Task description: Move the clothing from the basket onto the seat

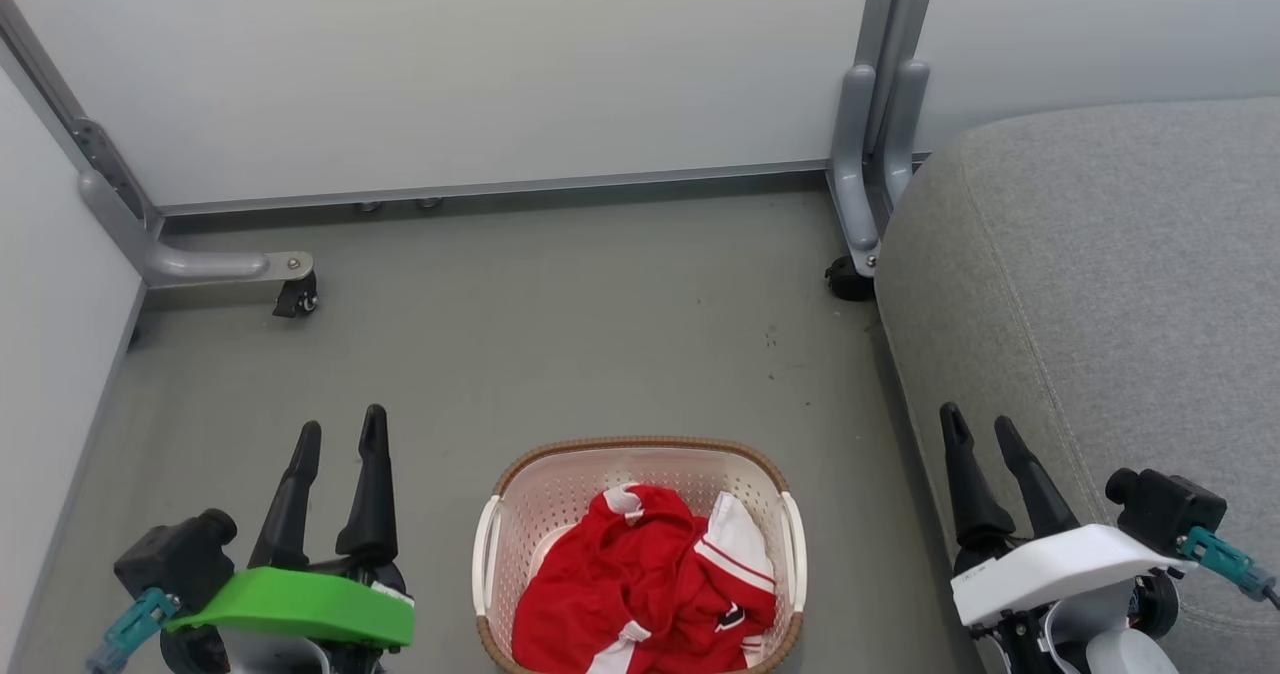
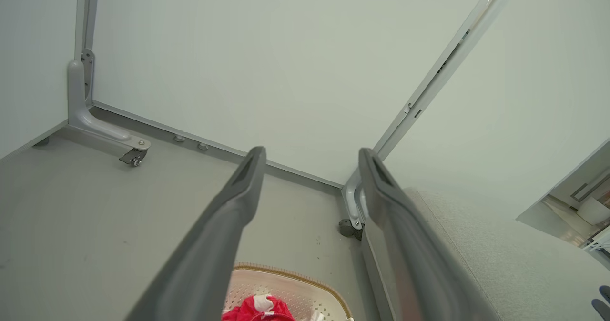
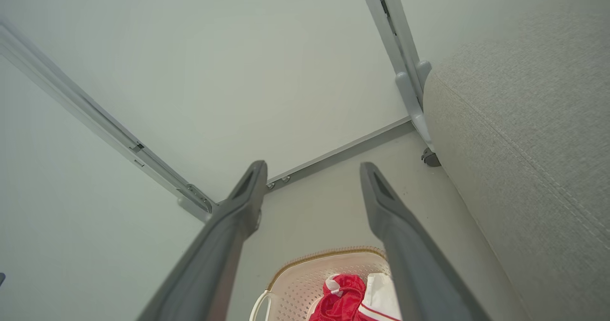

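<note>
left hand (image 1: 343, 419) and right hand (image 1: 977, 416) gape empty; the tangled clothing (image 1: 640, 579) may snag and tip the basket (image 1: 640, 444)

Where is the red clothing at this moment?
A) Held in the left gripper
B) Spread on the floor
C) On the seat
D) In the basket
D: the clothing lies bunched inside the basket, which stands on the floor.
</note>
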Controlling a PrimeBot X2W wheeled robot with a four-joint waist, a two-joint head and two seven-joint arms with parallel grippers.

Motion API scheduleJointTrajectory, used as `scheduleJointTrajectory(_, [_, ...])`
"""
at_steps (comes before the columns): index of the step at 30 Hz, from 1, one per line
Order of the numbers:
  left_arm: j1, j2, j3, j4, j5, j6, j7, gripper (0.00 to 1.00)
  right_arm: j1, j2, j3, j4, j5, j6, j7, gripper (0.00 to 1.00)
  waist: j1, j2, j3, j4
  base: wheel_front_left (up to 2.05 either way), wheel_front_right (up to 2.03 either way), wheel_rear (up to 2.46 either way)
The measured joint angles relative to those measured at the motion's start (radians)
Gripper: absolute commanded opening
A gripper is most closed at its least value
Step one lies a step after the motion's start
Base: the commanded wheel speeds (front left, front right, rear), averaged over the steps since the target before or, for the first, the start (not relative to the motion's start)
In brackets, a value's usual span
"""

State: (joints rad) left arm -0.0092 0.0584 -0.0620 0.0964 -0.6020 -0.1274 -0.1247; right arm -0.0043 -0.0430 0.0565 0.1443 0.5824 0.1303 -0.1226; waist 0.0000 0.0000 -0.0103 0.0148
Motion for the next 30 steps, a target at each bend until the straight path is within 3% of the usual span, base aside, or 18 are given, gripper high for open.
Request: scheduleJointTrajectory(30, [0.021, 0.002, -0.039, -0.021, 0.312, 0.000, -0.072, 1.00, 0.020, -0.002, 0.037, -0.026, -0.305, 0.000, -0.073, 1.00, 0.0000, 0.0000, -0.014, 0.006, 0.00, 0.00, 0.00])
